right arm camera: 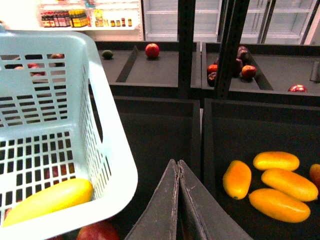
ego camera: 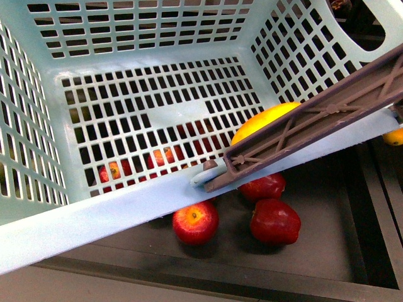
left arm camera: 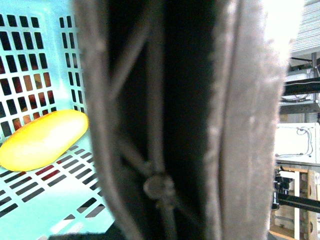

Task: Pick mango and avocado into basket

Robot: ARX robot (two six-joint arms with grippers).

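Pinching fully closed and empty, right claw [right arm camera: 177, 166] hangs beside basket [right arm camera: 113, 142].

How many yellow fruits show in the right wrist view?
5. One mango lies in the basket; four fruits lie in the dark tray beside it. A redder fruit is cut by the edge.
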